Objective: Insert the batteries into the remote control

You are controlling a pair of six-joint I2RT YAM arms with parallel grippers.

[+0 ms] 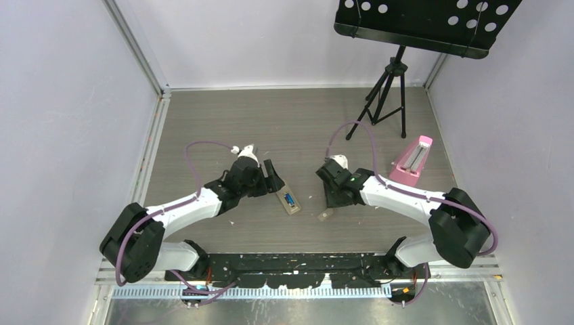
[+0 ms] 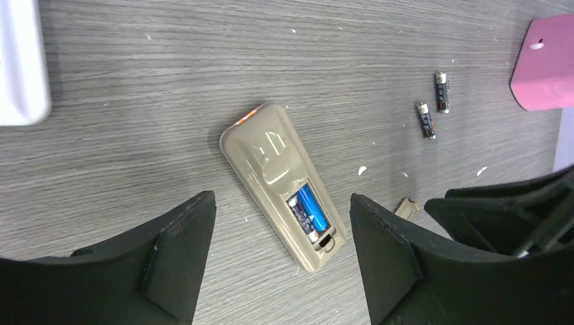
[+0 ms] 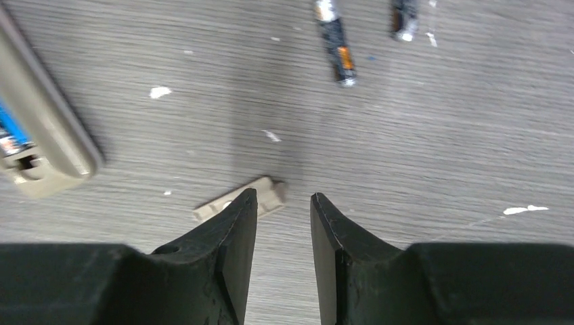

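Top view first: the left gripper (image 1: 274, 179) sits right at the far end of the remote control (image 1: 290, 202), which lies flat on the table (image 1: 223, 122) between the two arms. The right gripper (image 1: 330, 196) is just across from it, over a little tan cover piece (image 1: 326, 217). The pink wedge (image 1: 413, 161) is off to the right and the music stand (image 1: 406, 27) is at the back.

Left wrist cam: the jaws are spread wide on either side of the remote control and aren't touching it. It's tan side up with the compartment open. A blue battery (image 2: 310, 206) is seated in it, and there's something darker next to it that I can't make out. Two loose batteries (image 2: 424, 120) lie side by side well beyond it, toward the pink wedge. A white bar (image 2: 20, 61) pokes in at top left.

Right wrist cam: the jaws stand a narrow gap apart with nothing between them — bare table shows through. The tan cover piece lies just past the left tip, partly hidden by it. The remote control's end shows at the left edge, and the loose batteries are up top.
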